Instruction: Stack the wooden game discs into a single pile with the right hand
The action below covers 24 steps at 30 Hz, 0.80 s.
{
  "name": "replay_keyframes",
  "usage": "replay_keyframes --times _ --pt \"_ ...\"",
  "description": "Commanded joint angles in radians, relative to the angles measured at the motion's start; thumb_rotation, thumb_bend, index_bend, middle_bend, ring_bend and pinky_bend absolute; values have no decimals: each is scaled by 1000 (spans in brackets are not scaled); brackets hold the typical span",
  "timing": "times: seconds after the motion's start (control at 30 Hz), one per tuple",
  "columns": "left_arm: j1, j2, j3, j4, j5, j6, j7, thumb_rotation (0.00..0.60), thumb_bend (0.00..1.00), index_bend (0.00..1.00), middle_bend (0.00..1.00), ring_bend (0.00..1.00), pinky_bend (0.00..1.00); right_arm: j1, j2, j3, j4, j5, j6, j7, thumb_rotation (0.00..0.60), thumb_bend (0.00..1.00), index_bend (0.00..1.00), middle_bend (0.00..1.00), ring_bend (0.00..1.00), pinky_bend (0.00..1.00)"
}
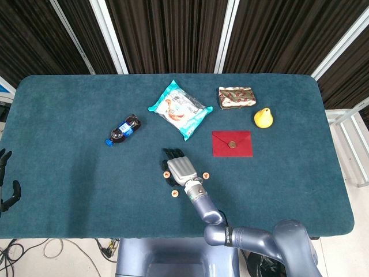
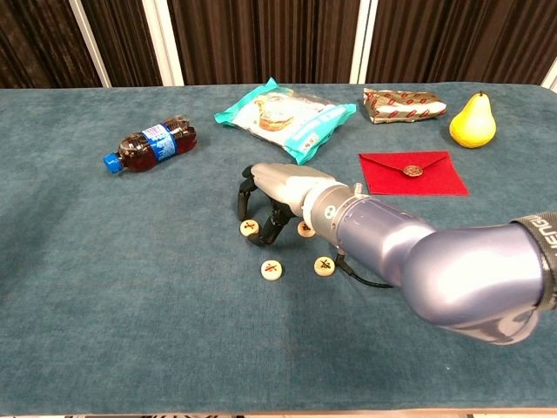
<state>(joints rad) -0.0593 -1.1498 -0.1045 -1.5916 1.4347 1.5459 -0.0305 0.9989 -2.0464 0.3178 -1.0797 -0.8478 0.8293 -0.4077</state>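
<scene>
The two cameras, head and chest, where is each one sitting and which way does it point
Head view: high above, looking steeply down on the whole table; shows the right hand, its forearm, and the left hand at the left edge.
Chest view: low at the near edge, looking across toward the curtains; the right hand and arm fill the foreground.
Shared: the wooden discs, bottle, pear.

On the blue table, the right hand lies palm down among the wooden discs, with one disc at its left edge, another to its right and a third just below it. Farther back sit a snack bag, a cola bottle, a red envelope, a foil packet and a yellow pear. The left hand shows only at the frame's left edge, off the table.
</scene>
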Motion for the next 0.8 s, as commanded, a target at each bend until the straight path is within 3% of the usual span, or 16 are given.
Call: replay_keyframes --times 0.03,0.8 --pt "0 0 -1 0 -1 0 -1 600 582 54 0 0 0 -2 1 1 2 0 -2 1 600 410 438 0 0 0" --pt "0 1 -1 -3 -5 -4 -4 600 582 60 0 0 0 -5 2 8 8 4 -18 1 600 410 486 0 0 0"
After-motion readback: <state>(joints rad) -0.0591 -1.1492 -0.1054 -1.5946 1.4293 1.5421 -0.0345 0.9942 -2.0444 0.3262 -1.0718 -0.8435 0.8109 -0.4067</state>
